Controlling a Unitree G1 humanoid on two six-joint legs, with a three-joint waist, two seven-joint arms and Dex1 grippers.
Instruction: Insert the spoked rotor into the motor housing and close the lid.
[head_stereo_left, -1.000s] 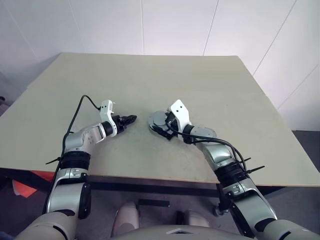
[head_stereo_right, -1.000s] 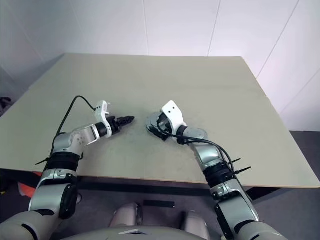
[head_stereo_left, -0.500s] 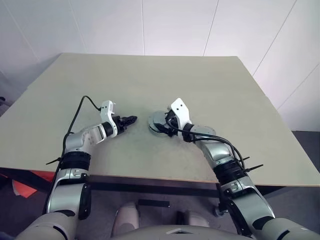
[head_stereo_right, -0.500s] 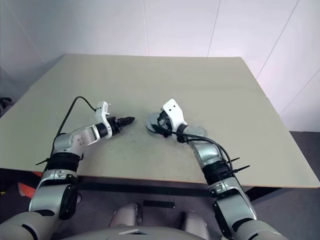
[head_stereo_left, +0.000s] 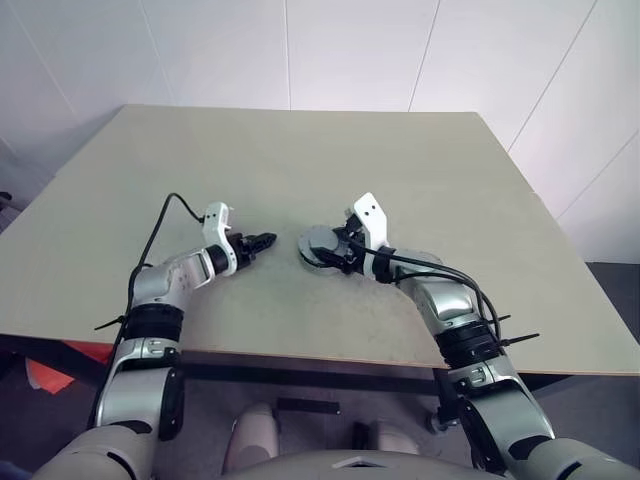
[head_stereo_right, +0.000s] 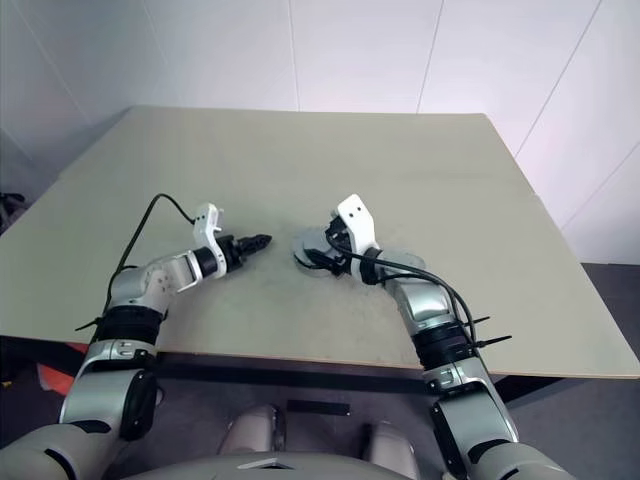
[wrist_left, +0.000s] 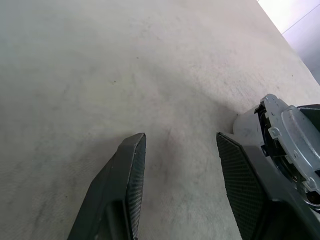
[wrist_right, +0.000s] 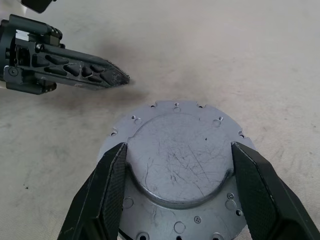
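Head views first: motor housing (head_stereo_left: 314, 240) now lying flat on the table (head_stereo_left: 300, 140), near its front middle, where 1 second ago it already lay flat under the right gripper (head_stereo_left: 333, 258). Right wrist drawn slightly back and to the right since then, with the fingers brought in from a wider spread. Left gripper (head_stereo_left: 268, 240) unmoved, hovering just left of the housing, well short of touching it. Left wrist view next: 2 black fingers standing moderately apart over bare tabletop, nothing between them. Right wrist view last: housing showing a closed, scratched grey face with a raised round centre and a flange of small screw holes; no copper windings in sight, so probably either turned over or already covered, hard to say which. Right fingers (wrist_right: 107, 190) set against both sides of that raised centre, apparently pinching it, with the left gripper's tip just beyond the far rim. No separate sighting of the spoked rotor or the lid on the table. Meaning for the task, as a judgement: housing just gripped by the right fingers, not yet released. Likely next step either letting go or checking the seating; main risk a nudge from the left fingertip sliding the part.
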